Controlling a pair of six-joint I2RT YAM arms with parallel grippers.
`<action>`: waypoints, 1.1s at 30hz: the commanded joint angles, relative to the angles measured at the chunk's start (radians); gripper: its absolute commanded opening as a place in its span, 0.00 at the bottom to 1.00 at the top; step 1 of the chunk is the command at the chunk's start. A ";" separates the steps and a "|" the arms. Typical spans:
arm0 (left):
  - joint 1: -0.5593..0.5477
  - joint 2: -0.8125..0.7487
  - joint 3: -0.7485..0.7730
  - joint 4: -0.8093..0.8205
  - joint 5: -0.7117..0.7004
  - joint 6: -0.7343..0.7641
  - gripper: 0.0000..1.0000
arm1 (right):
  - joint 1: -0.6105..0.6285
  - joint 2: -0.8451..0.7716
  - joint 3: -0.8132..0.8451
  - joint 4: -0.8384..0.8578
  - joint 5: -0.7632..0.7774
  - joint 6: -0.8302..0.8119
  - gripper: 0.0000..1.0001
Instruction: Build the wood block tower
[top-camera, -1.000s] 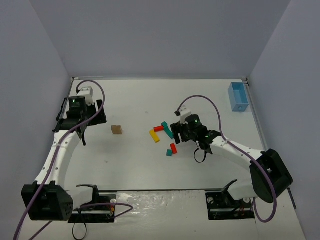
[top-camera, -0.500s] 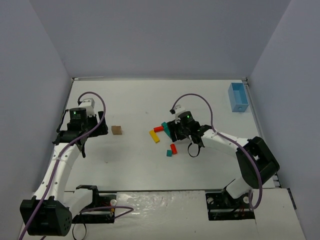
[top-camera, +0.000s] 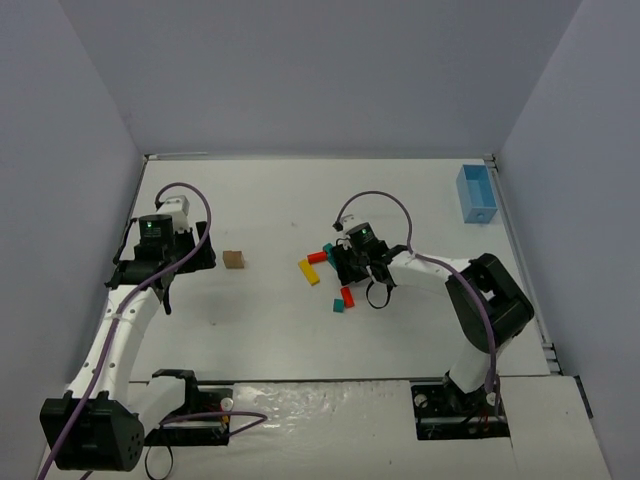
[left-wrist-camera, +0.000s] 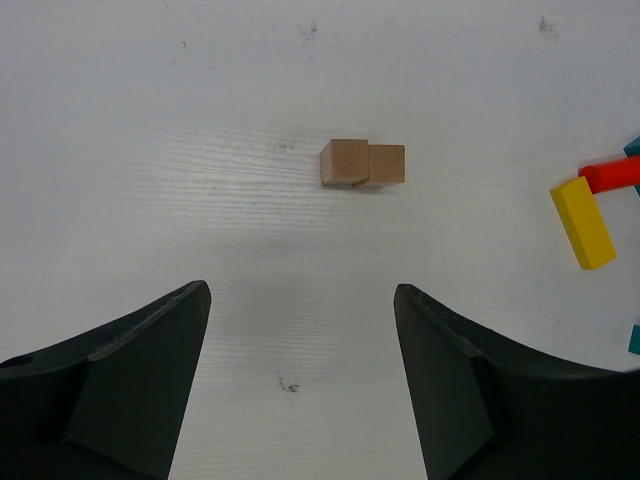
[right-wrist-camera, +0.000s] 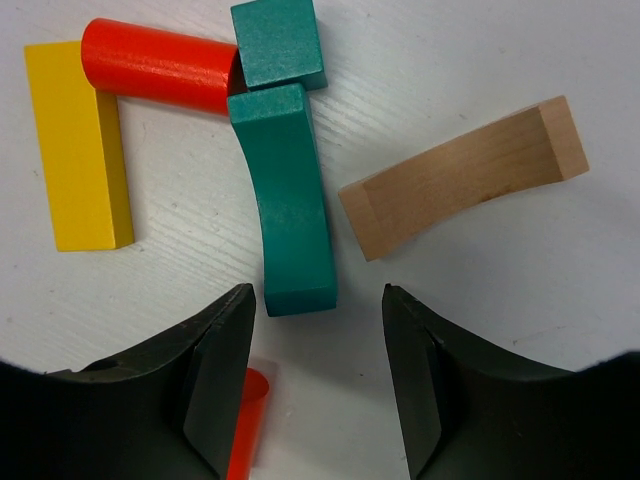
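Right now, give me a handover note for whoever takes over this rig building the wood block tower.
Left pincer: open, empty, facing the small tan wooden block.
Right pincer: open, over one end of the teal curved wooden block.
Lying loose around it: yellow rectangular block, red cylinder, teal cube, tan curved block; second red cylinder partly hidden beneath the pincer.
Done: nothing stacked. Left: the whole tower.

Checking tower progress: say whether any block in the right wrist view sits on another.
No, the yellow block, red cylinder, teal cube, teal curved block and tan curved block all lie flat on the table.
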 joint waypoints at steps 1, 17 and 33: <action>-0.009 -0.003 0.041 0.022 -0.005 -0.001 0.71 | 0.016 0.023 0.056 0.017 0.024 0.004 0.49; -0.011 -0.004 0.045 0.029 0.039 -0.007 0.71 | 0.026 0.020 0.074 0.017 0.027 -0.077 0.05; -0.307 0.011 0.271 -0.079 0.053 -0.178 0.63 | 0.193 -0.312 0.050 -0.007 -0.058 -0.247 0.00</action>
